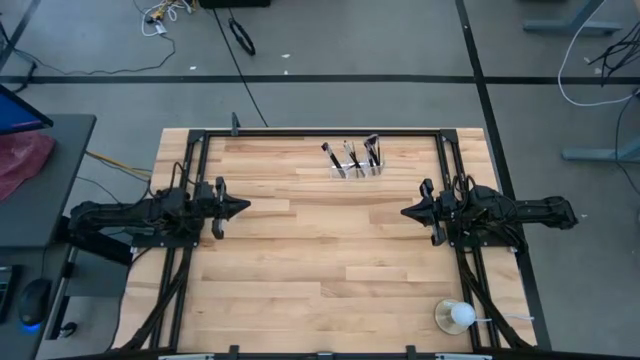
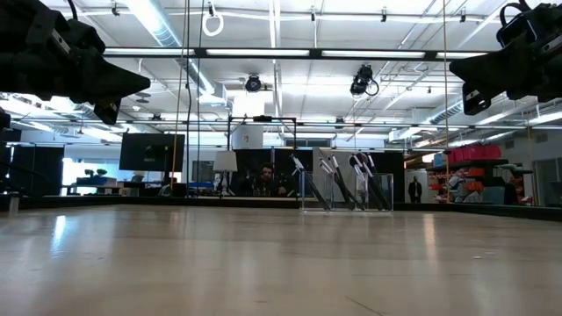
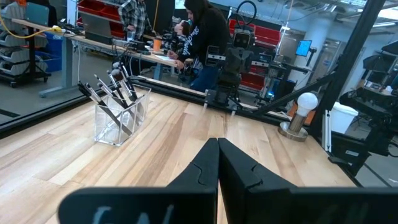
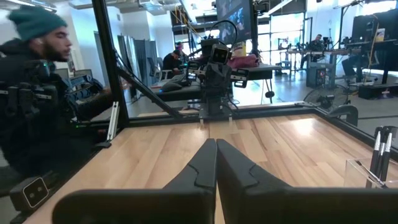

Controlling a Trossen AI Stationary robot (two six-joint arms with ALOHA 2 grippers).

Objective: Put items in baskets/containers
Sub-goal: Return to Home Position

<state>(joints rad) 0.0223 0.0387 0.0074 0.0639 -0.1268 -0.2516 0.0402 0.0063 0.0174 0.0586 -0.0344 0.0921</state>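
1. Clear organizer (image 1: 357, 170) sits on the table (image 1: 300, 270) by the far edge, about mid-width, a bit toward the right arm's side.
2. Makeup brushes (image 1: 347, 155) are all standing inside it, and none lie loose on the wood. An exact count can't be read, but it is several, in about 3 bunches.
3. Their long axes are steep but not vertical. The upper ends stick out above the rim and tilt toward the left arm's side, and the lower ends rest in the compartments. In the left wrist view the tufts look to be at the top, with the handles down.
4. Left gripper (image 1: 240, 207) hovers above the table on the left side, pointing inward toward the middle. Its 2 fingers are pressed together with nothing between them.
5. Right gripper (image 1: 408, 212) mirrors it on the right side, pointing inward. Its fingers are also closed tip to tip and it holds nothing.
6. Both grippers are well apart from the organizer, which is farther back and between them.
7. White ball (image 1: 460, 316) on a clear round base stands at the near right corner.
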